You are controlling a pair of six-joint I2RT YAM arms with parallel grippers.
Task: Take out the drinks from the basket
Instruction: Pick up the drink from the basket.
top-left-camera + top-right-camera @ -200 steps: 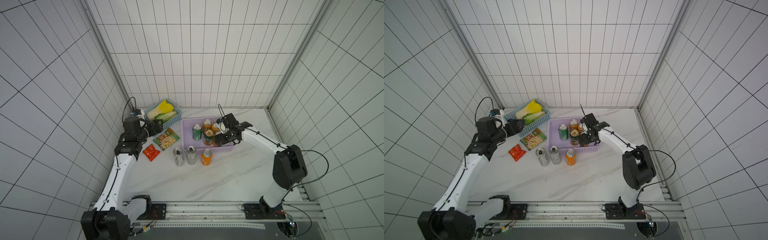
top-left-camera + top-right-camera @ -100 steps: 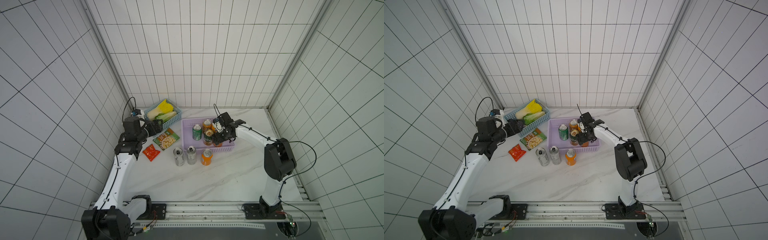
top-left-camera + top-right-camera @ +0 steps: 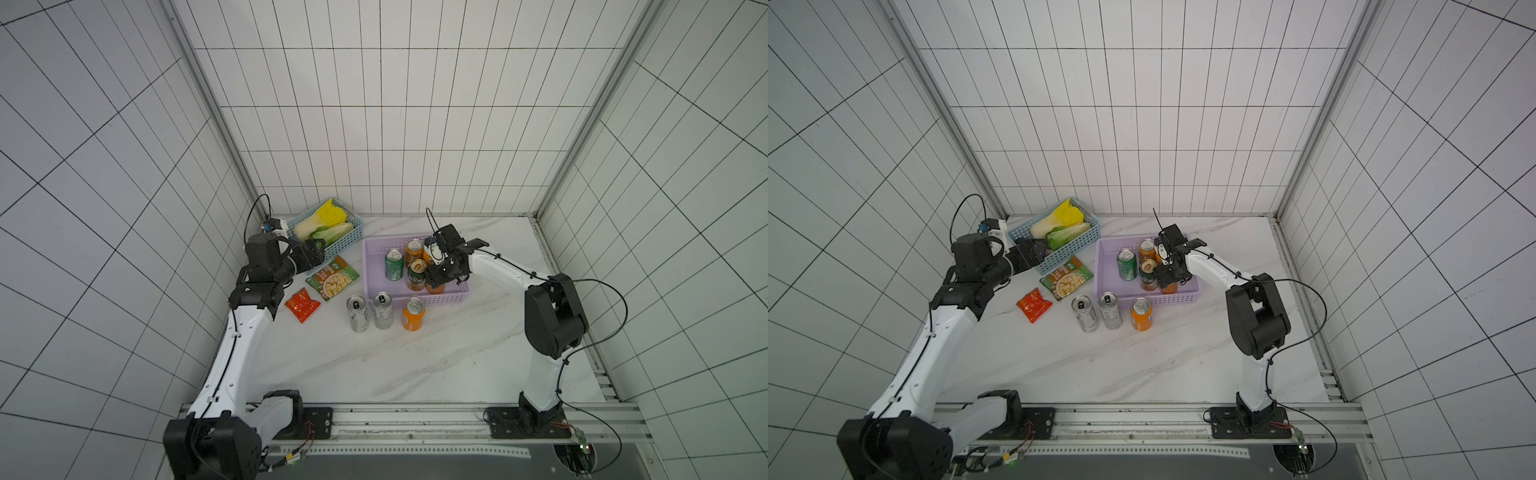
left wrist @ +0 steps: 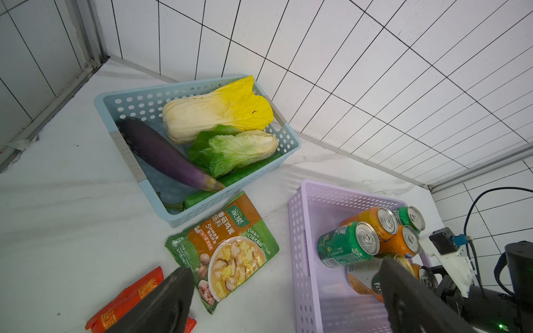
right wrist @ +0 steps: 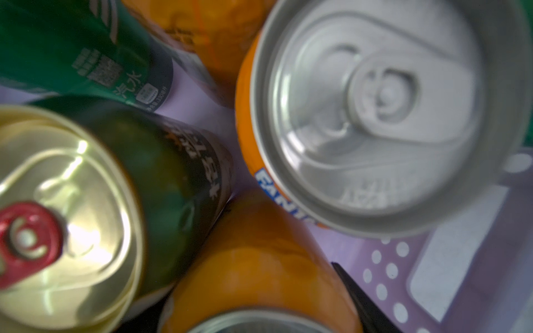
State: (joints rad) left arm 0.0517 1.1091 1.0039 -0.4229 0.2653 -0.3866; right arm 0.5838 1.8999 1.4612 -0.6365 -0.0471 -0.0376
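Note:
The lilac basket (image 3: 375,246) (image 3: 1106,270) (image 4: 300,259) stands at mid table and holds several upright drinks. Among them are a green can (image 3: 393,264), an orange can (image 3: 414,249) and a green-and-gold can (image 3: 417,274) (image 5: 72,219). My right gripper (image 3: 434,282) (image 5: 253,317) reaches down into the basket, closing on another orange can (image 3: 1168,287) (image 5: 253,265) that stands on the basket floor. Two silver cans (image 3: 357,313) (image 3: 382,310) and an orange can (image 3: 413,313) stand on the table in front of the basket. My left gripper (image 3: 316,255) (image 4: 285,294) hangs open and empty to the basket's left.
A blue basket (image 3: 347,244) with cabbage and an aubergine sits at the back left. A green soup packet (image 3: 332,282) and a red packet (image 3: 302,304) lie between it and the silver cans. Tiled walls close in on three sides.
My right gripper has shifted left and down over the cans and begun to close its jaws around the orange can. The left arm has stayed still.

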